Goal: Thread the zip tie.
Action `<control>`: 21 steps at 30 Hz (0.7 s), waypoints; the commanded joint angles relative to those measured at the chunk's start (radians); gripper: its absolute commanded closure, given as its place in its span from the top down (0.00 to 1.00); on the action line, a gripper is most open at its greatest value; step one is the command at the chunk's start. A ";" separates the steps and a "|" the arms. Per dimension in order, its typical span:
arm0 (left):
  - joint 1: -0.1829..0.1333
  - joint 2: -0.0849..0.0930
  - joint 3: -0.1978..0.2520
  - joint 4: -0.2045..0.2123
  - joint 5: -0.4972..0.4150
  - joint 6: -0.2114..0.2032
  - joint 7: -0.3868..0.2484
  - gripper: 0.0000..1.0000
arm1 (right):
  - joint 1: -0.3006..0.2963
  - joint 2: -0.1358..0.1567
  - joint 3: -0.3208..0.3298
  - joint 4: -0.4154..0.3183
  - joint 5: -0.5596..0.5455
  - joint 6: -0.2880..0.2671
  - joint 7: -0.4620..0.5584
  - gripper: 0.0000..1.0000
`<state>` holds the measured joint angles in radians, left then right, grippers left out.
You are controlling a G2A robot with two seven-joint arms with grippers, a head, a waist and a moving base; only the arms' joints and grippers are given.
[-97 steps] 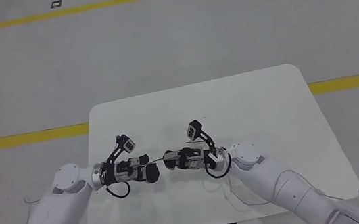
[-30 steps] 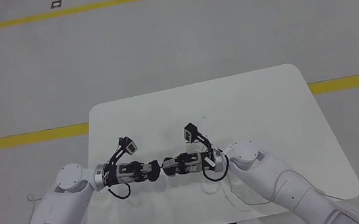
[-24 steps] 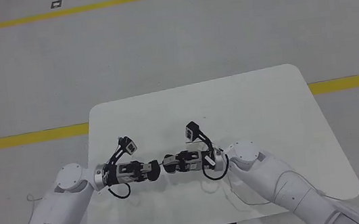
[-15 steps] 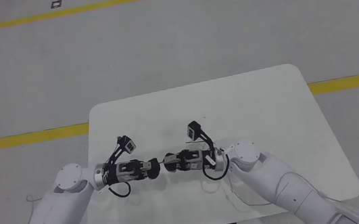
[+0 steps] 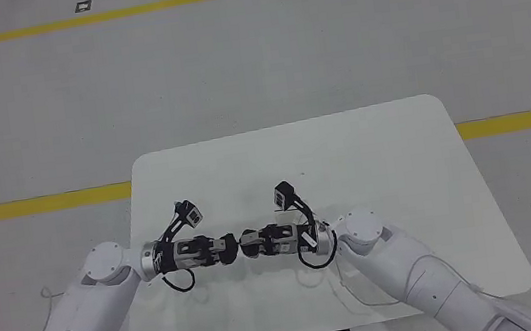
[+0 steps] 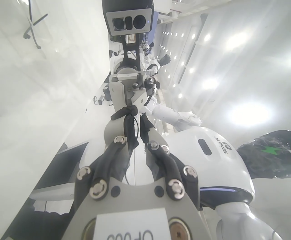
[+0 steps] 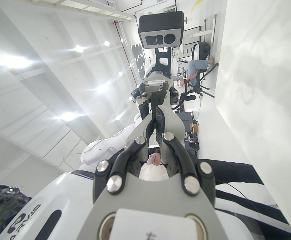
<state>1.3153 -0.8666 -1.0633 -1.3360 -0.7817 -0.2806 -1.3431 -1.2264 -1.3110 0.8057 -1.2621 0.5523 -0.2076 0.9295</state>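
Over the front of the white table (image 5: 375,151) my two grippers meet tip to tip. The zip tie (image 6: 136,127) is a thin black strip running between the taped fingers of my left gripper (image 6: 136,123), which is shut on it. My right gripper (image 6: 128,106) faces it and touches the tie's far end. In the right wrist view my right gripper (image 7: 154,116) has its ribbed pads pressed close together, with the left gripper (image 7: 156,97) just beyond. From above, the left gripper (image 5: 233,249) and the right gripper (image 5: 247,245) almost touch.
The table's bare top stretches behind and to the right of the arms. Yellow floor lines (image 5: 39,205) run past the table's far side. A person sits on a chair (image 7: 195,68) well away in the room.
Since the oldest frame the two grippers have closed the gap between them and now meet tip to tip. Over the last second they only shifted slightly.
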 commanded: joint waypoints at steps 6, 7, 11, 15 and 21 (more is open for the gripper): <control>0.000 0.000 -0.001 0.000 0.006 0.005 0.004 0.09 | -0.003 0.001 0.006 -0.006 -0.005 -0.004 0.004 0.00; 0.000 0.000 -0.001 0.000 0.008 0.005 0.005 0.10 | -0.004 0.001 0.007 -0.008 -0.006 -0.004 0.004 0.00; 0.000 0.000 0.000 0.000 0.010 0.006 0.006 0.11 | -0.007 0.002 0.010 -0.014 -0.010 -0.001 0.007 0.00; -0.001 -0.001 0.002 0.001 0.010 0.007 0.007 0.11 | -0.008 0.003 0.012 -0.018 -0.014 0.004 0.011 0.00; -0.001 -0.001 0.002 0.002 0.010 0.007 0.008 0.11 | -0.009 0.003 0.009 -0.023 -0.020 0.010 0.021 0.00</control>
<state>1.3143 -0.8678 -1.0612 -1.3344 -0.7720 -0.2733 -1.3350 -1.2350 -1.3077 0.8157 -1.2839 0.5323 -0.1982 0.9482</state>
